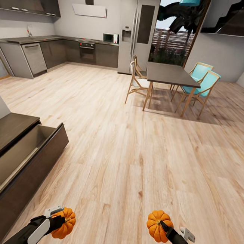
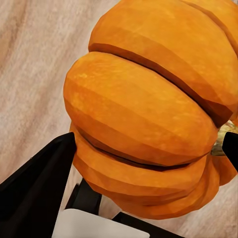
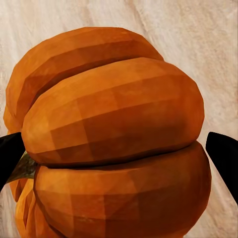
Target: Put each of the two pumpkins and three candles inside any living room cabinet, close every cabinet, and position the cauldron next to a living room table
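I've a pumpkin [image 1: 63, 223] pinched in left gripper [image 1: 60, 217], another pumpkin [image 1: 159, 225] in right gripper [image 1: 162, 224]; I'd swing left, lowering gently into the open cabinet [image 1: 12, 163] drawer

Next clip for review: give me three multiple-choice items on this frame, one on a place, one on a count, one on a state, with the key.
1. Where is the open cabinet drawer in the head view?
A. at the left, beside the left gripper
B. under the dining table
C. next to the fridge

2. How many pumpkins are held?
A. none
B. one
C. two

3. What state is the drawer in?
A. shut
B. pulled out, with nothing visible in the part that shows
C. pulled out and full of candles

Key:
1 A: the dark cabinet sits at the left edge, ahead of the left gripper.
2 C: the left pumpkin is in the left gripper, and the right pumpkin is in the right gripper.
3 B: its beige interior shows bare.
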Tool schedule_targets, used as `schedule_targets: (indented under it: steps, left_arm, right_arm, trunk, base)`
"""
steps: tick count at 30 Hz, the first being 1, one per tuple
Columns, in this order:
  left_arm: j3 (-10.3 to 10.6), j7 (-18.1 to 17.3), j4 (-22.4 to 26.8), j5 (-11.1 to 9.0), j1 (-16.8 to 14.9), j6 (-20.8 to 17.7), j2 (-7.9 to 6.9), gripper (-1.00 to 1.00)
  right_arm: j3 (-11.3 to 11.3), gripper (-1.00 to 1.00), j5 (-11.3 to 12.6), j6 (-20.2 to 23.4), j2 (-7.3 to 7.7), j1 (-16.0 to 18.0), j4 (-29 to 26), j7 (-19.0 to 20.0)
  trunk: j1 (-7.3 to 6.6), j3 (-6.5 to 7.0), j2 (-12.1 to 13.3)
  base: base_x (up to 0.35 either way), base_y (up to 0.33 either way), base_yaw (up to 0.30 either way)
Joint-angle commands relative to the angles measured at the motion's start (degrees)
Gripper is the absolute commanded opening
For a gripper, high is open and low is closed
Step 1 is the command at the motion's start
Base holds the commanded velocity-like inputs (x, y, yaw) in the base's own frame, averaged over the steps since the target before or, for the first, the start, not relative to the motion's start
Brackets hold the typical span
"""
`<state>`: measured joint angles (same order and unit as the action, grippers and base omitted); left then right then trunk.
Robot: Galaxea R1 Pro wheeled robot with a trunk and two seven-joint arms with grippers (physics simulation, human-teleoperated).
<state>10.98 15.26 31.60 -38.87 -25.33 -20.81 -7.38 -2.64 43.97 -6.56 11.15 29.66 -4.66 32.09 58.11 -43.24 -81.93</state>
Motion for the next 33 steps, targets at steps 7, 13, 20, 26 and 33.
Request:
schedule_targets:
  steps: [7, 13, 20, 26, 33]
  left_arm:
    - [0.7, 0.6, 0.1, -0.6, 0.0, -0.1, -0.06, -1.00]
    - [1.5, 0.5, 0.1, -0.6, 0.0, -0.1, -0.05, -1.00]
    - [1.9, 0.3, 0.1, -0.6, 0.0, -0.1, -0.03, -1.00]
    - [2.0, 0.2, 0.1, -0.7, 0.0, -0.1, -0.03, -1.00]
    - [2.5, 0.1, -1.0, -0.6, 0.0, -0.1, -0.03, -1.00]
  right_arm:
    - [-0.3, -1.00, 0.2, -0.3, -0.01, 0.0, 0.1, 0.1]
    - [-0.3, -1.00, 0.2, -0.4, 0.01, 0.0, 0.1, 0.0]
    - [-0.3, -1.00, 0.2, -0.5, -0.01, 0.0, 0.2, 0.0]
    - [-0.3, -1.00, 0.2, -0.5, 0.01, 0.0, 0.5, 0.0]
    - [-0.2, -1.00, 0.2, -0.4, 0.02, 0.0, 0.5, 0.0]
  trunk:
    - [0.00, 0.63, 0.0]
    - [0.00, 1.20, 0.0]
    - [0.00, 1.87, 0.0]
    - [0.00, 2.44, 0.0]
    - [0.00, 2.74, 0.0]
  base:
    - [0.081, 0.000, 0.000]
    - [0.135, 0.000, 0.000]
    - [0.214, 0.000, 0.000]
    - [0.295, 0.000, 0.000]
    - [0.324, 0.000, 0.000]
